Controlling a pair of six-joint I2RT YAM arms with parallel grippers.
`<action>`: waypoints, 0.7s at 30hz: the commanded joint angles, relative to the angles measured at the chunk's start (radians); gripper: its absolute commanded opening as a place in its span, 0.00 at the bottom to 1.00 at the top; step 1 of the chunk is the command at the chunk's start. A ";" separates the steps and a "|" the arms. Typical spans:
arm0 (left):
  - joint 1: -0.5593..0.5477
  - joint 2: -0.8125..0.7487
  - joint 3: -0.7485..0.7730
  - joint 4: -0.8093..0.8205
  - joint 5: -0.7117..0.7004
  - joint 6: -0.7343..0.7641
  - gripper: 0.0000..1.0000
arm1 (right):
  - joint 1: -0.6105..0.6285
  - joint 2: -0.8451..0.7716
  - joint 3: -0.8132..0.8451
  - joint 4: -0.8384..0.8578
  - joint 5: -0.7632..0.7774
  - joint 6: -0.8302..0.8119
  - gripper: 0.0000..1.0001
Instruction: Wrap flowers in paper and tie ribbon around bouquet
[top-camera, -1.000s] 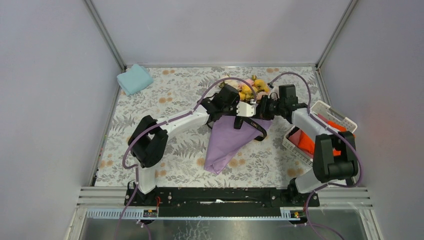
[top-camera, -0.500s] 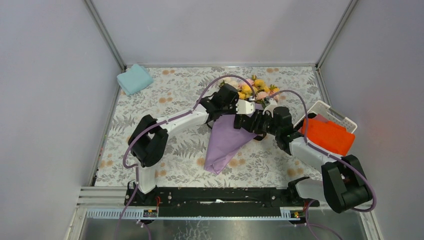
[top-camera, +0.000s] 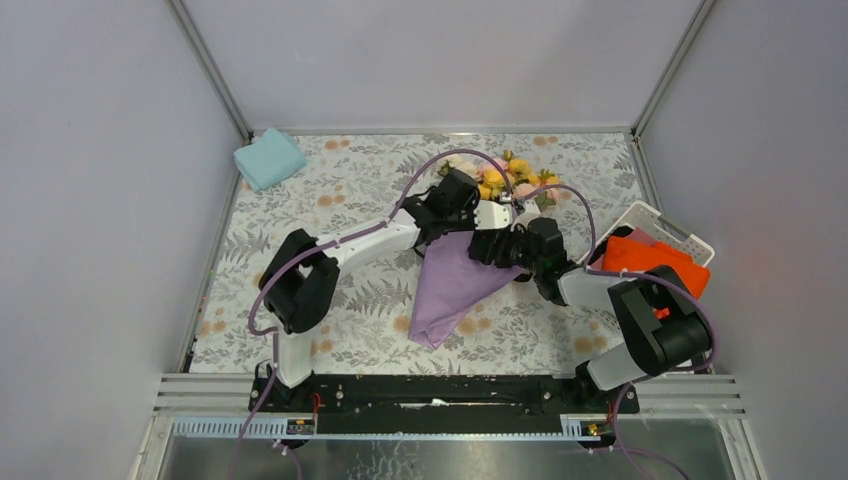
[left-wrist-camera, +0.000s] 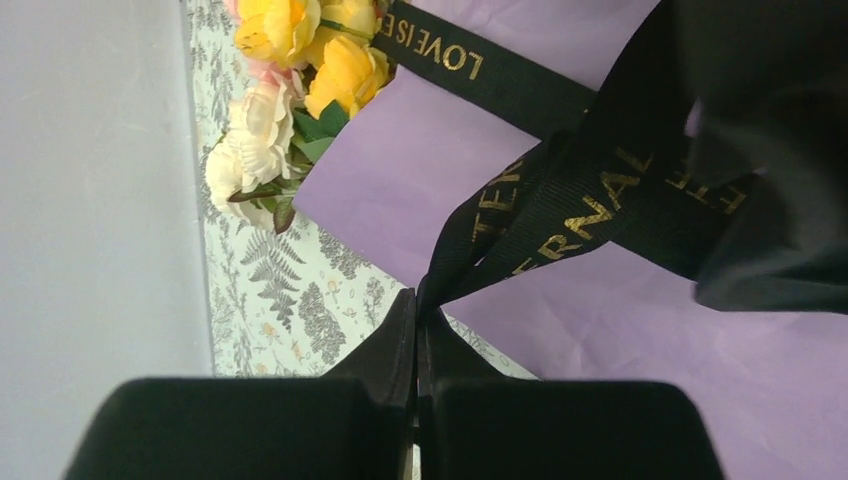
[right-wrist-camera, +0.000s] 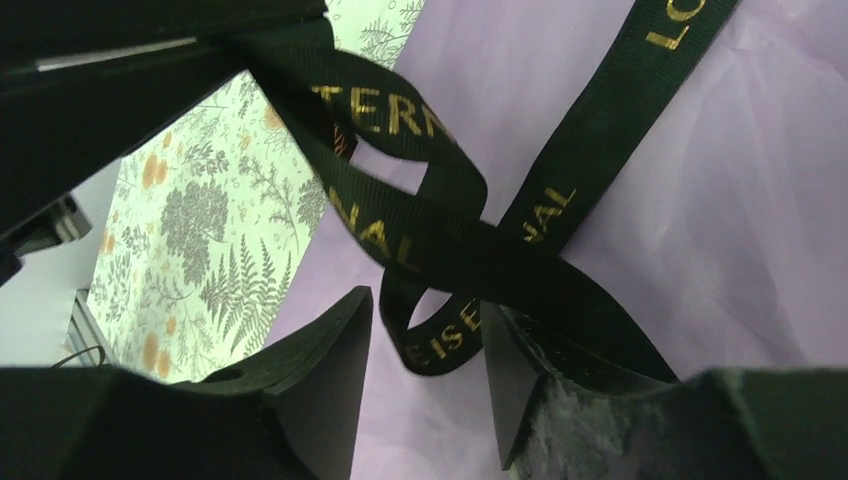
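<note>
We see a floral-patterned surface (top-camera: 330, 200) from above, with two robot arms reaching from its near edge to meet around its middle. There the bouquet (top-camera: 455, 285) lies flat. It is lilac paper (left-wrist-camera: 620, 330) rolled into a cone, narrow tip toward the near edge. The flowers (top-camera: 505, 178), yellow, pink and white, spill out toward the far edge.

A black ribbon (left-wrist-camera: 560, 205) with gold lettering crosses the paper just below the blooms and twists into loose loops. The left end effector (left-wrist-camera: 417, 318) is pinched tight on the ribbon, which fans out from between its closed fingers. The right end effector (right-wrist-camera: 425, 345) has its two fingers partly apart, close above the paper. A loop of ribbon hangs in the gap between them.

A folded light blue cloth (top-camera: 268, 158) sits in the far left corner. By the right edge, a white basket (top-camera: 672, 225) holds an orange cloth (top-camera: 650, 258).
</note>
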 joint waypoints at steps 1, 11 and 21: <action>0.005 0.029 0.055 -0.007 0.030 -0.079 0.00 | 0.011 0.077 0.027 0.217 0.014 0.001 0.39; -0.015 0.092 0.052 -0.063 -0.039 -0.262 0.03 | 0.008 0.010 0.048 -0.061 -0.031 0.059 0.00; 0.015 -0.008 0.143 -0.485 0.259 -0.205 0.70 | 0.006 0.005 0.044 -0.199 -0.057 0.021 0.00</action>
